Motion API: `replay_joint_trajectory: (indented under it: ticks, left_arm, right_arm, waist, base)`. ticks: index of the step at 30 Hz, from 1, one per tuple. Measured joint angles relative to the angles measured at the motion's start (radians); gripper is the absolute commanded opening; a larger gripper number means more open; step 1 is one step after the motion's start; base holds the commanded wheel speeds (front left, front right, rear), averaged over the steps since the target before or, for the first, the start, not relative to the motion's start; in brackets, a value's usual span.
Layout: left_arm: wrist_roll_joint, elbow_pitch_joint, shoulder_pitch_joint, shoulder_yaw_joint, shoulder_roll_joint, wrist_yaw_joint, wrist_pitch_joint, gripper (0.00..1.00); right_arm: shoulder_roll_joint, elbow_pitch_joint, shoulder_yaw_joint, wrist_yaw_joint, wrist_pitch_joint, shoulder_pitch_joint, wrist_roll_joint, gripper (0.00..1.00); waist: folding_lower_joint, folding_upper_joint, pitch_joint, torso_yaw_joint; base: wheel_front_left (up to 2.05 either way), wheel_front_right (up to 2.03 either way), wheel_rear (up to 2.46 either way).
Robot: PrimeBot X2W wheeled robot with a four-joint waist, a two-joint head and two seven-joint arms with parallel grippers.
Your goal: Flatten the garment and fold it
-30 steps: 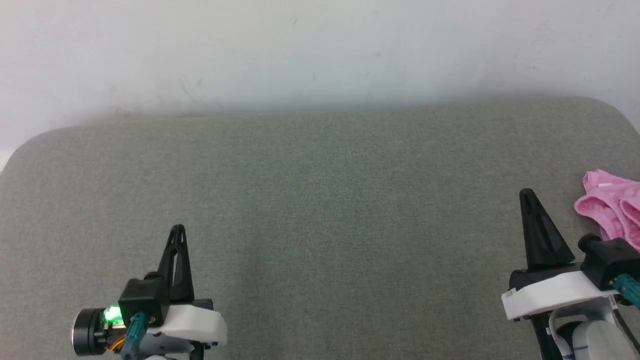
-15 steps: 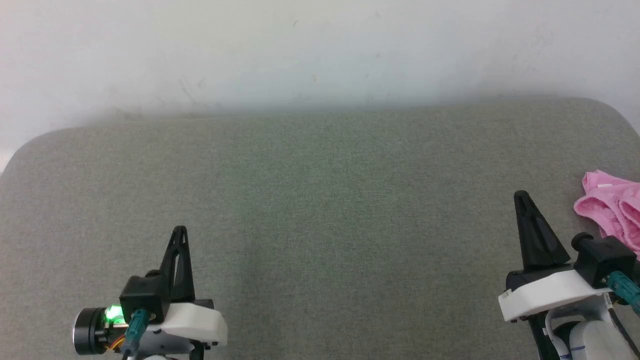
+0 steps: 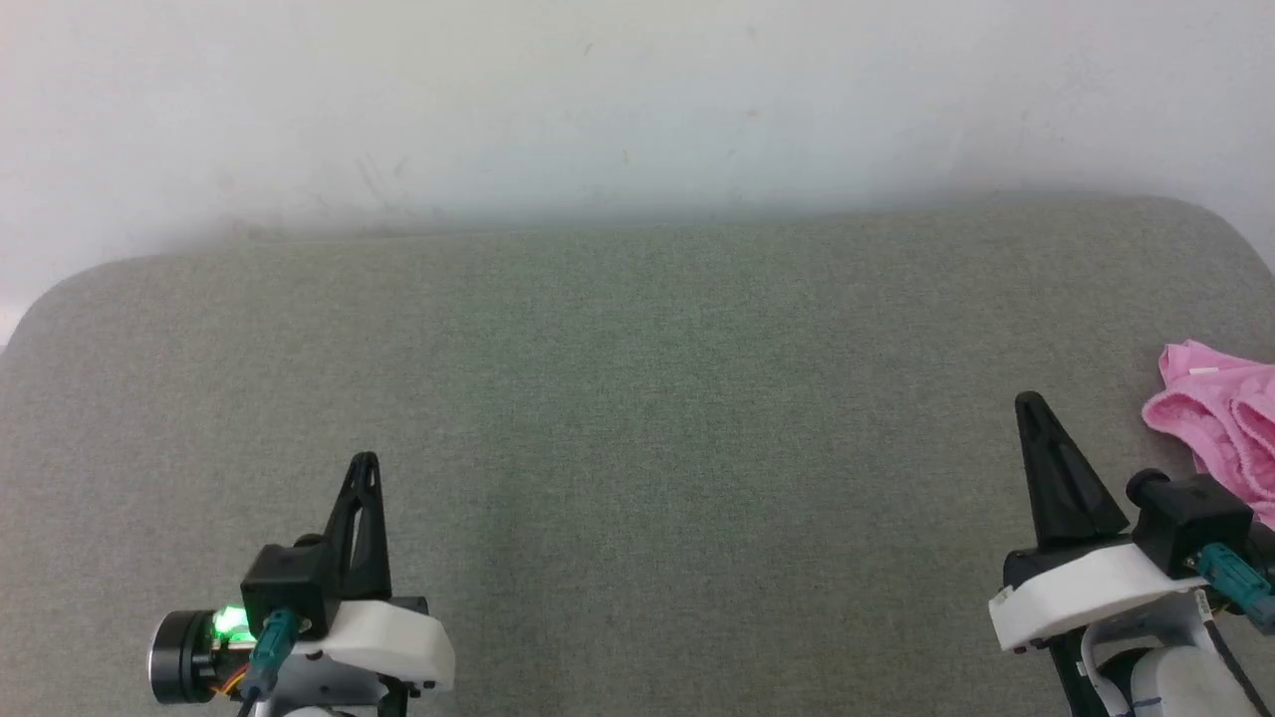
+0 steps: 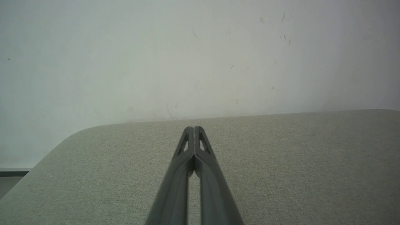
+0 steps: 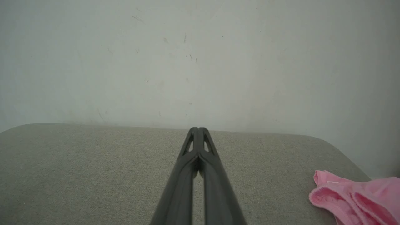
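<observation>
The bright pink garment (image 3: 1217, 415) lies bunched at the far right edge of the grey padded surface, cut off by the head view's border; a small white label shows near its top. It also appears at the lower right of the right wrist view as crumpled pink garment (image 5: 356, 198). My right gripper (image 3: 1031, 403) is shut and empty, a little to the left of the garment and apart from it; its tips (image 5: 198, 128) meet. My left gripper (image 3: 364, 460) is shut and empty at the lower left, far from the garment, tips (image 4: 193, 128) pressed together.
The grey fabric surface (image 3: 637, 418) has rounded far corners and ends against a pale scuffed wall (image 3: 637, 100). A dark strip of floor (image 4: 12, 173) shows past its left corner in the left wrist view.
My right gripper has drawn slightly back and to the left, away from the garment. The left gripper has barely shifted. The garment lies as before.
</observation>
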Motion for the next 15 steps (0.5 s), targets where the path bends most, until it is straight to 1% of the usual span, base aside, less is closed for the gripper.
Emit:
replay_joint_trajectory:
  ticks: [15]
  left_arm:
    - [0.003,-0.001,-0.001,0.006,-0.01,-0.018,0.027,0.0]
  right_arm:
    - [0.001,-0.008,0.005,0.0,0.033,0.002,-0.019,0.0]
  waist:
    - [0.0,0.0,-0.003,0.0]
  base:
    - [0.0,0.0,0.0]
